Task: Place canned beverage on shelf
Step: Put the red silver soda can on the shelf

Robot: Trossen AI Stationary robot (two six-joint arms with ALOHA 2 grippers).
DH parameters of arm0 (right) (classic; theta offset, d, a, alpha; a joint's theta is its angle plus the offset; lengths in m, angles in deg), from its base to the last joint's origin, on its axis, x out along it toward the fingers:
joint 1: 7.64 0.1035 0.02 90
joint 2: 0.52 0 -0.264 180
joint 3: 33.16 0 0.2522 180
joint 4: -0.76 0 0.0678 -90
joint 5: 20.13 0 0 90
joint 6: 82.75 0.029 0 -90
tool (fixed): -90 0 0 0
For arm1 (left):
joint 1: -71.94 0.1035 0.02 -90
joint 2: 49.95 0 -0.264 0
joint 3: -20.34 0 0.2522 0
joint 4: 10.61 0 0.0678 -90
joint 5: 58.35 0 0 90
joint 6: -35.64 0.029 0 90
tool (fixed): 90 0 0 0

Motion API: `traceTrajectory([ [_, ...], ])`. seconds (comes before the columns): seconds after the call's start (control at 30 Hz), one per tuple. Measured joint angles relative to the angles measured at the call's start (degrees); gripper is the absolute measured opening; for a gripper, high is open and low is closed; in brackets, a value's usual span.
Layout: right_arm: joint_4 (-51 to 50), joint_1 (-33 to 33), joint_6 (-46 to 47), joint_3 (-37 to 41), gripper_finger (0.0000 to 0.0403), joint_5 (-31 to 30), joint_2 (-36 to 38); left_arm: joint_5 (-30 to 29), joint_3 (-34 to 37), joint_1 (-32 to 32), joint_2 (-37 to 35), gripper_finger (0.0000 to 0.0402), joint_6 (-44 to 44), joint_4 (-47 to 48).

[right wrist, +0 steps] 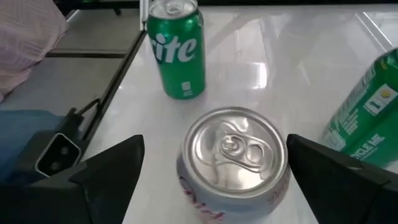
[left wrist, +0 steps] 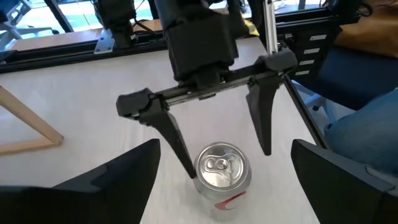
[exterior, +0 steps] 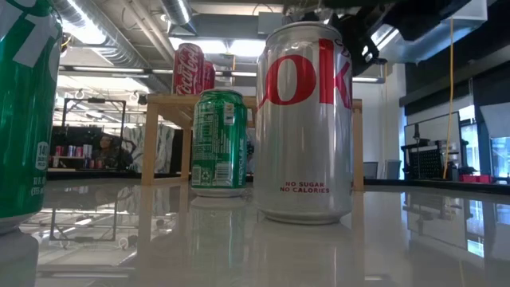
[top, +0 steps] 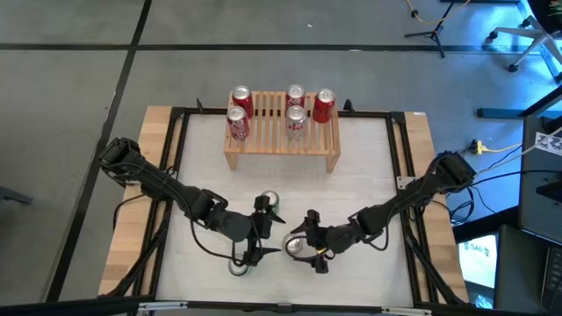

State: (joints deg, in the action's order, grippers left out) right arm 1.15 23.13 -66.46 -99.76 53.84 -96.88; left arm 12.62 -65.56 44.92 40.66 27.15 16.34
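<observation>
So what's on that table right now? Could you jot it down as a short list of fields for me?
shelf: light-wood shelf at the table's far edge
on shelf: five cans, red and silver
loose cans: silver Diet Coke can, two green Sprite cans
right gripper: right gripper open, fingers either side of the Diet Coke can
left gripper: left gripper open, between the green cans
task state: Diet Coke can not yet lifted
</observation>
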Motion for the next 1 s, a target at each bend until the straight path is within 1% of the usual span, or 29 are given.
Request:
traceTrajectory([
  [0.37,1.0,0.0,0.1,0.0,0.0385,-1.1,-5.1,0.0,0.0,0.0,0.0,0.0351,-0.1,0.0],
  [0.7,1.3,0.0,0.2,0.0,0.0384,-2.5,-5.8,0.0,0.0,0.0,0.0,0.0351,0.0,0.0],
  [0.77,1.7,0.0,0.1,0.0,0.0374,-2.4,-5.8,0.0,0.0,0.0,0.0,0.0351,0.0,0.0],
  [0.83,1.9,0.0,0.1,0.0,0.0355,-2.5,-5.8,0.0,0.0,0.0,0.0,0.0351,-0.1,0.0],
  [1.0,2.0,0.0,0.1,0.0,0.0292,-2.4,-5.8,0.0,0.0,0.0,0.0,0.0351,-0.1,0.0],
])
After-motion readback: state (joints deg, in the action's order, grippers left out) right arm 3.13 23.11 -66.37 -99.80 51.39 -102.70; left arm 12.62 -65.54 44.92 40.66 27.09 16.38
